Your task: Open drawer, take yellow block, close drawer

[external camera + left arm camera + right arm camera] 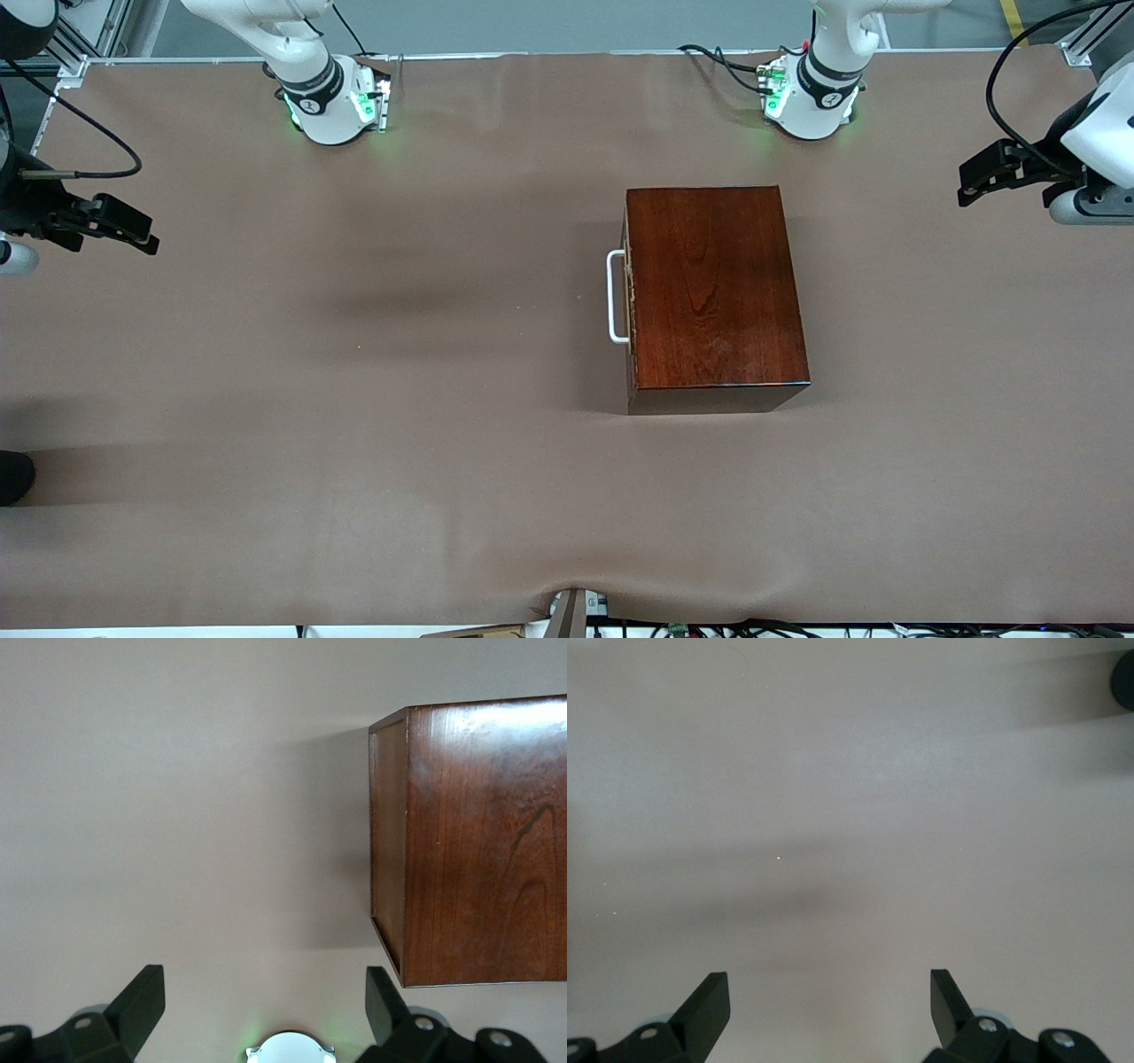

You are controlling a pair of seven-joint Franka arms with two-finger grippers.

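While both arms wait at the edges of the front frame, I note the glossy dark reddish-brown wooden box point(716, 297) sitting right of centre on the brown paper-covered table point(354, 399), toward the left arm's end. Its drawer point(629, 297) is fully pushed in, dark front flush with the box, and the white U-shaped handle point(614, 297) sticks out toward the right arm's end of the table. I see no yellow block in any view; with the drawer shut I cannot tell where it lies. The left gripper point(970, 184) hangs at the upper right edge of the front frame, over the table's end; in the left wrist view its black fingers point(142, 1001) stand wide apart with nothing between them, and a corner of the box shows at the right of that frame. The right gripper point(146, 237) hangs at the upper left edge of the front frame, over bare table; its fingers point(709, 1005) are spread wide too, released, holding nothing.
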